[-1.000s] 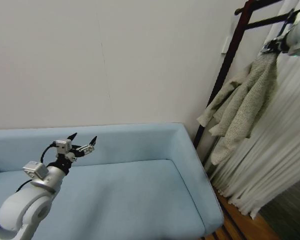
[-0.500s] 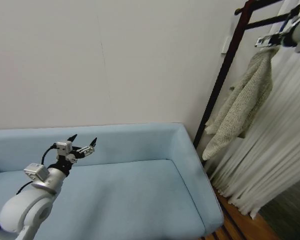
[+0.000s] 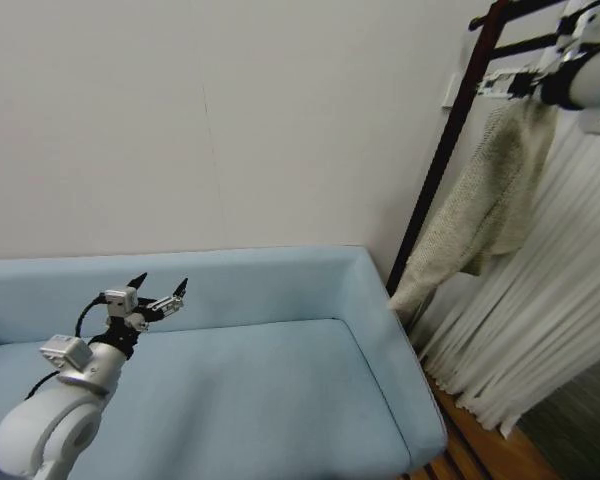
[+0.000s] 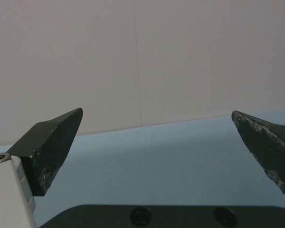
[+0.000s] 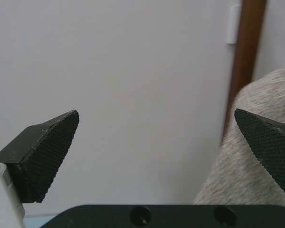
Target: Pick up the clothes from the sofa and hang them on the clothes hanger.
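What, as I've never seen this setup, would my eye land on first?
A beige sweater hangs long beside the dark rack at the right, with the right claw open by its upper edge. Below, a pale blue sofa spans the scene, and the left claw hovers open over its seat.
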{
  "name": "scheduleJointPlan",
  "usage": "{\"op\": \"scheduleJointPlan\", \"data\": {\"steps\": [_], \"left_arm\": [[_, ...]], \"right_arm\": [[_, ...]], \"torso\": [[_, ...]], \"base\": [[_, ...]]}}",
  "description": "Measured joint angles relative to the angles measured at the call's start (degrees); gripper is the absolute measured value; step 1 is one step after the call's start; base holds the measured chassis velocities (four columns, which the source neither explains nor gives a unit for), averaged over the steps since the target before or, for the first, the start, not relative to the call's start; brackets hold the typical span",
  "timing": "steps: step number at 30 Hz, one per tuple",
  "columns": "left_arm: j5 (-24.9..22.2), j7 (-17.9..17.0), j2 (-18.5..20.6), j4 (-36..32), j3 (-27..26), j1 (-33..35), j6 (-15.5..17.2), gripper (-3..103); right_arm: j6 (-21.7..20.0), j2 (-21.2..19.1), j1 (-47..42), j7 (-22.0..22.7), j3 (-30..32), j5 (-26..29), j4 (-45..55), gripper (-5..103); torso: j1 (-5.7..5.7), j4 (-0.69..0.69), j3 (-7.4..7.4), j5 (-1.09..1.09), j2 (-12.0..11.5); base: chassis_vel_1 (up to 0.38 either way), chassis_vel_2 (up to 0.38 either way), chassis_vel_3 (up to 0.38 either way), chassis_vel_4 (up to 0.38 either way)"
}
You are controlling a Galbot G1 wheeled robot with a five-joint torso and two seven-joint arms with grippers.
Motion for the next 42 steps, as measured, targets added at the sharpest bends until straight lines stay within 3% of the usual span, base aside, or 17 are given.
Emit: {"op": "scheduleJointPlan", "data": {"steps": [7, 10, 13, 14, 17, 19, 24, 29, 33, 34, 38, 39, 42], "left_arm": [[-0.97, -0.01, -1.3, -1.83, -2.76, 3.3, -1.12, 100], [-1.57, -0.37, -2.25, -2.61, -3.57, 4.58, -1.21, 100], [-1.66, -1.02, -3.37, -3.53, -4.38, 6.06, -1.43, 100], [-1.66, -1.02, -3.37, -3.53, -4.38, 6.06, -1.43, 100], [-1.16, -1.15, -4.44, -4.42, -5.03, 7.86, -1.9, 100], [-0.98, -1.16, -4.62, -4.56, -5.12, 8.27, -1.98, 100], [0.55, -1.16, -5.74, -5.38, -5.29, 11.15, -3.04, 100], [2.09, -1.1, -6.4, -5.35, -4.28, 12.33, -3.79, 100], [5.37, -1.05, -8.73, -4.45, -1.78, 14.47, -5.81, 100], [5.37, -1.05, -8.73, -4.45, -1.78, 14.47, -5.81, 100], [9.0, -0.99, -14.0, -4.33, 0.65, 17.34, -8.0, 100], [9.0, -0.99, -14.0, -4.33, 0.65, 17.34, -8.0, 100], [11.62, -0.92, -17.42, -4.34, 2.44, 18.35, -8.51, 100]], "right_arm": [[4.55, -1.48, -4.28, -9.67, 0.83, 1.21, 4.21, 100], [6.16, -1.93, -9.92, -12.76, 5.31, 1.97, 5.77, 100], [8.7, -1.04, -21.91, -18.41, 12.58, -1.68, 7.31, 100], [8.7, -1.04, -21.91, -18.41, 12.58, -1.68, 7.31, 100], [10.4, 3.89, -29.3, -20.65, 15.83, -9.01, 6.96, 100], [10.46, 4.94, -29.91, -20.54, 15.85, -10.04, 6.66, 100], [13.58, 13.63, -37.5, -17.74, 14.14, -19.3, 3.1, 100], [16.82, 15.58, -47.67, -18.79, 16.39, -26.56, 2.71, 100], [18.56, 15.54, -66.61, -21.34, 27.25, -37.14, 6.26, 100], [18.56, 15.54, -66.61, -21.34, 27.25, -37.14, 6.26, 100], [20.77, 14.86, -90.24, -22.72, 41.38, -50.75, 11.35, 100], [20.77, 14.86, -90.24, -22.72, 41.38, -50.75, 11.35, 100], [23.06, 18.28, -101.8, -21.32, 46.63, -58.13, 13.15, 100]], "torso": [[0.0, 0.01, 0.0, -0.03, 0.0], [0.0, 0.01, 0.0, -0.02, 0.0], [0.0, -0.01, 0.0, 0.01, 0.0], [0.0, -0.01, 0.0, 0.01, 0.0], [0.0, 0.02, 0.0, -0.02, 0.0], [0.0, 0.02, 0.0, -0.03, 0.0], [0.01, 0.05, 0.01, -0.03, 0.0], [0.01, 0.01, 0.02, 0.0, -0.01], [0.01, 0.0, 0.0, -0.01, -0.01], [0.01, 0.0, 0.0, -0.01, -0.01], [-0.01, -0.03, -0.02, -0.02, 0.0], [-0.01, -0.03, -0.02, -0.02, 0.0], [-0.01, 0.01, -0.01, 0.04, 0.0]], "base": [[0.0, 0.0, 0.0, 0.0], [0.0, 0.0, 0.0, 0.0], [0.0, 0.0, 0.0, 0.0], [0.0, 0.0, 0.0, 0.0], [0.0, 0.0, 0.0, 0.0], [0.0, 0.0, 0.0, 0.0], [0.0, 0.0, 0.0, 0.0], [0.0, 0.0, 0.0, 0.0], [0.0, 0.0, 0.0, 0.0], [0.0, 0.0, 0.0, 0.0], [0.0, 0.0, 0.0, 0.0], [0.0, 0.0, 0.0, 0.0], [0.0, 0.0, 0.0, 0.0]]}}
